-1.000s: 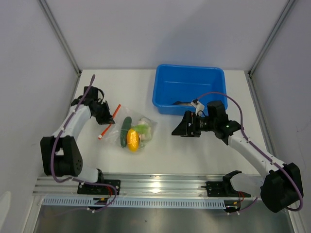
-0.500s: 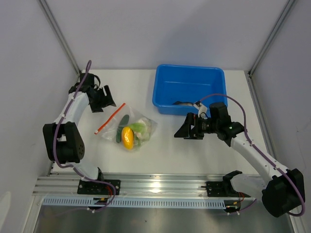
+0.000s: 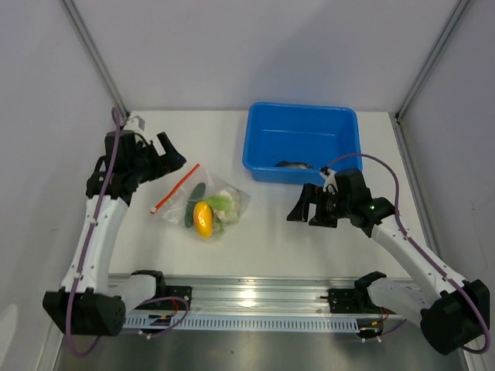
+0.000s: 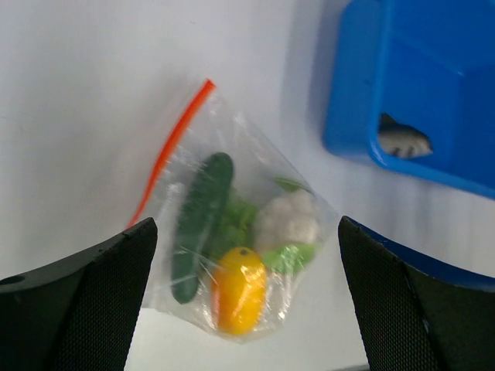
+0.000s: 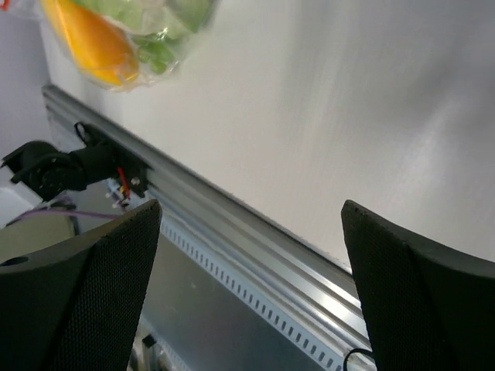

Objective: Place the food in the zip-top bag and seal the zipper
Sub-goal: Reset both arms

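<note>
While the zip-top bag (image 3: 209, 205) lies flat on the left half of the worktop, about midway between the far and near edges, neither gripper touches it. The left gripper (image 3: 172, 152) hangs above the table toward the left edge, beyond the zipper (image 3: 175, 188). Its fingers are spread wide and hold nothing, and its wrist view frames the whole bag between them. The right gripper (image 3: 303, 215) sits to the bag's right, well apart from it, near the middle of the worktop. Its fingers are likewise wide apart and empty. A second ago the left fingers were down at the orange-red strip. Now the left arm has risen and drawn back toward the left edge. The right gripper has shifted a little toward the right edge. The bag sits as it did half a second ago. Inside the clear plastic are the dark green cucumber (image 4: 199, 224) nearest the strip, the orange-yellow mango (image 4: 238, 290), the white cauliflower (image 4: 288, 220) and the bright green pea cluster (image 4: 290, 255), all bunched at the end away from the zipper. The blue bin (image 3: 298, 135) stands by the far edge, right of centre, holding one small grey-and-white object (image 3: 292, 164) against its near wall.
</note>
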Action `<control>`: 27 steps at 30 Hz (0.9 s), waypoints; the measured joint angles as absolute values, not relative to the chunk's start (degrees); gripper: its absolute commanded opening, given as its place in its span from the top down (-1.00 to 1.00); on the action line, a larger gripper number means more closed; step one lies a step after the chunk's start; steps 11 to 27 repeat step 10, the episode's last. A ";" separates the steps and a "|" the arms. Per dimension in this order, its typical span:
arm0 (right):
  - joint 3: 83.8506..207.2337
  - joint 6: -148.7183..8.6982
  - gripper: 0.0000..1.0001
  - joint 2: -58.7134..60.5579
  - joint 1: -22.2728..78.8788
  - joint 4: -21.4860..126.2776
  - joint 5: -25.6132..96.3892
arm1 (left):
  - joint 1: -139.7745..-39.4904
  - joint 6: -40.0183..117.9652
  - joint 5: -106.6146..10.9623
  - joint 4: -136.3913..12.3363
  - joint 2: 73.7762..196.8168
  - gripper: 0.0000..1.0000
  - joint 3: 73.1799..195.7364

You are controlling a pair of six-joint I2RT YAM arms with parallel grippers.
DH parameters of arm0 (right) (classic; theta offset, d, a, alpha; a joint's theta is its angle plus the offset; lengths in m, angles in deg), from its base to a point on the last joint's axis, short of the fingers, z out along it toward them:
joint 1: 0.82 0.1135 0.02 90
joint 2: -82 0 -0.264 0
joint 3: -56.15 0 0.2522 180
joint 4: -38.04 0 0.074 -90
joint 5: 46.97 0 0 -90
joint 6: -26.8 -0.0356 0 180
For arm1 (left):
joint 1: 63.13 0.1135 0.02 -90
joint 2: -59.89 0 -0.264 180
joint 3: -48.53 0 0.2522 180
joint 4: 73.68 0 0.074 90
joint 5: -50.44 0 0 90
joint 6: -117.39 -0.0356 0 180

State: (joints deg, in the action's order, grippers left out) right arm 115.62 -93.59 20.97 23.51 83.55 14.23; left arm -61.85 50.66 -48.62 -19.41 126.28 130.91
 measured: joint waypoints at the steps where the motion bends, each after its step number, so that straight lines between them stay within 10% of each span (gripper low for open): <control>1: 115.62 -93.63 -0.99 22.08 23.73 84.62 16.29 | -63.45 51.38 -49.28 -19.72 123.70 -0.99 129.75; 10: 113.92 -96.60 -0.99 38.37 27.75 91.59 33.77 | -76.41 59.56 -56.34 -22.60 102.85 -0.99 115.70; 27: 113.92 -96.60 -0.99 38.37 27.75 91.59 33.77 | -76.41 59.56 -56.34 -22.60 102.85 -0.99 115.70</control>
